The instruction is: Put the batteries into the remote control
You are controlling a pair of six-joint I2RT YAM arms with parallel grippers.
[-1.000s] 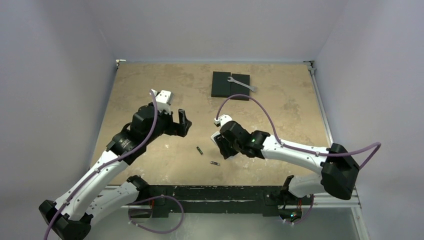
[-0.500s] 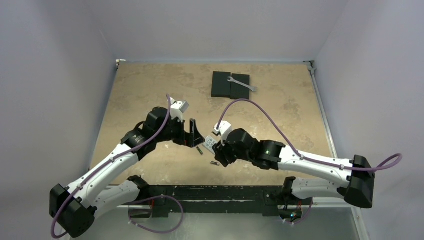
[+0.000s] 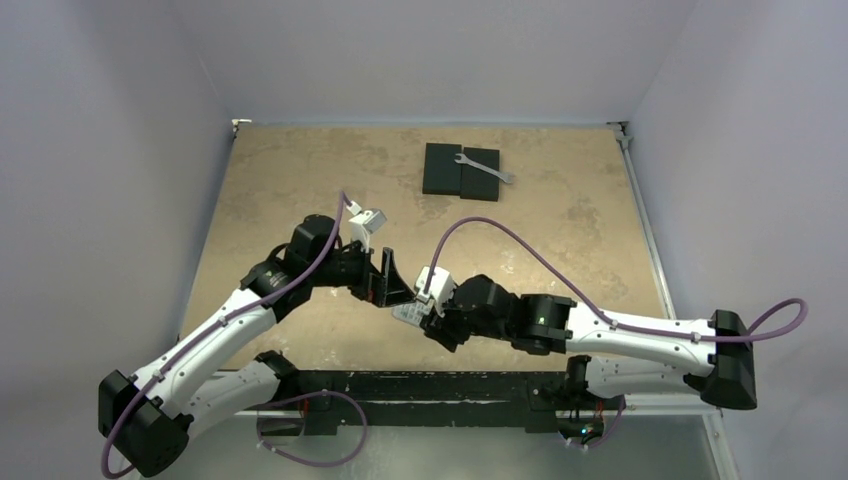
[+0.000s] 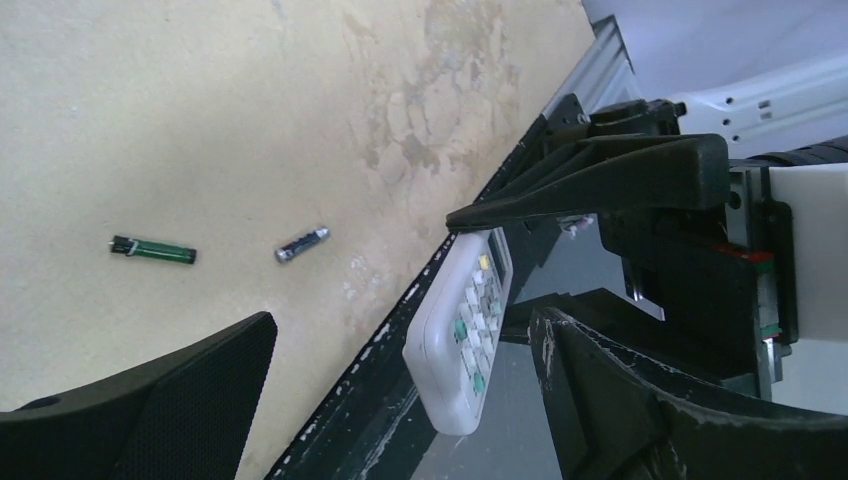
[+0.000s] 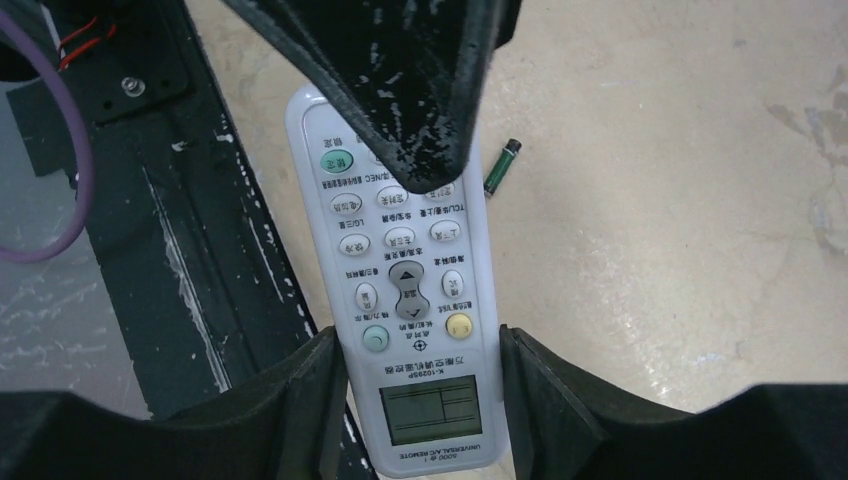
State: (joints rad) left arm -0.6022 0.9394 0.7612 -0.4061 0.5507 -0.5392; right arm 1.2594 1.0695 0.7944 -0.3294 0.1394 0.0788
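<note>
My right gripper (image 5: 420, 400) is shut on the white remote control (image 5: 400, 280) at its display end, buttons facing the camera, and holds it above the table near the front edge. My left gripper (image 4: 400, 330) is open, and the remote's (image 4: 462, 335) free end sits between its fingers without touching them. Two batteries (image 4: 153, 250) (image 4: 302, 242) lie apart on the table beyond the remote. One battery (image 5: 502, 166) shows in the right wrist view. In the top view both grippers meet at the remote (image 3: 408, 313) and the batteries are hidden.
Two black flat blocks (image 3: 460, 170) with a silver wrench (image 3: 487, 168) on them lie at the back of the table. The black front rail (image 3: 420, 385) runs just below the grippers.
Both arms have closed in on each other near the front middle. The right gripper brought the remote left and forward. The left gripper moved right, and its open fingers now straddle the remote.
</note>
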